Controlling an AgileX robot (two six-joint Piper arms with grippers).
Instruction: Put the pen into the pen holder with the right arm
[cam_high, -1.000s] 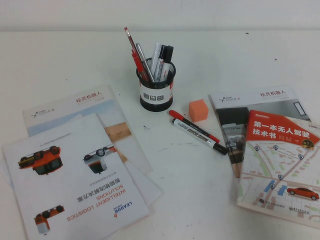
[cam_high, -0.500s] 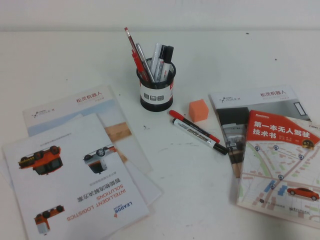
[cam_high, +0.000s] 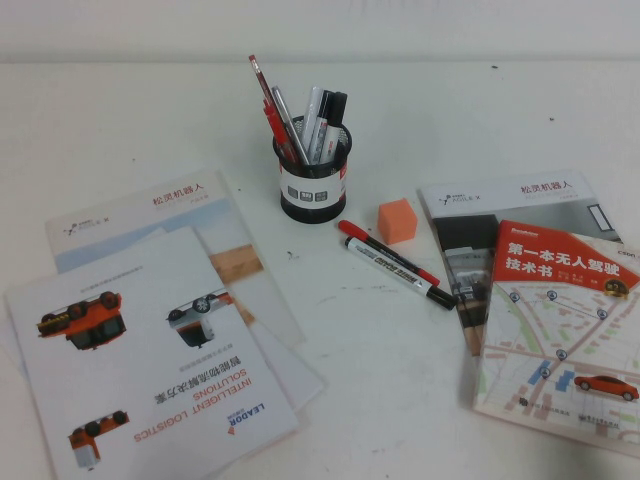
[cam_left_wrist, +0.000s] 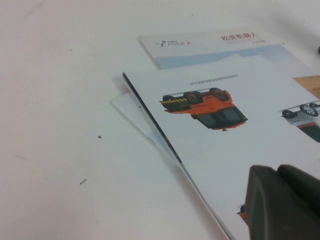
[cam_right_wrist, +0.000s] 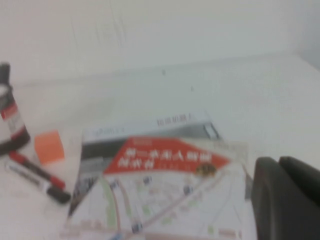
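Note:
The black wire-mesh pen holder (cam_high: 313, 175) with a white label stands at the table's far middle. The thin silver-grey pen (cam_high: 289, 123) stands in it, leaning left, among a red pen and several markers. Part of the holder shows at the edge of the right wrist view (cam_right_wrist: 11, 125). Neither arm shows in the high view. My right gripper (cam_right_wrist: 278, 162) is shut and empty, above the red-and-white booklet (cam_right_wrist: 165, 185) at the right. My left gripper (cam_left_wrist: 277, 172) is shut and empty, above the brochures (cam_left_wrist: 225, 120) at the left.
A red pen (cam_high: 385, 250) and a white marker with a black cap (cam_high: 400, 272) lie side by side right of the holder. An orange cube (cam_high: 397, 220) sits beside them. Booklets (cam_high: 555, 300) lie at the right, brochures (cam_high: 150, 330) at the left.

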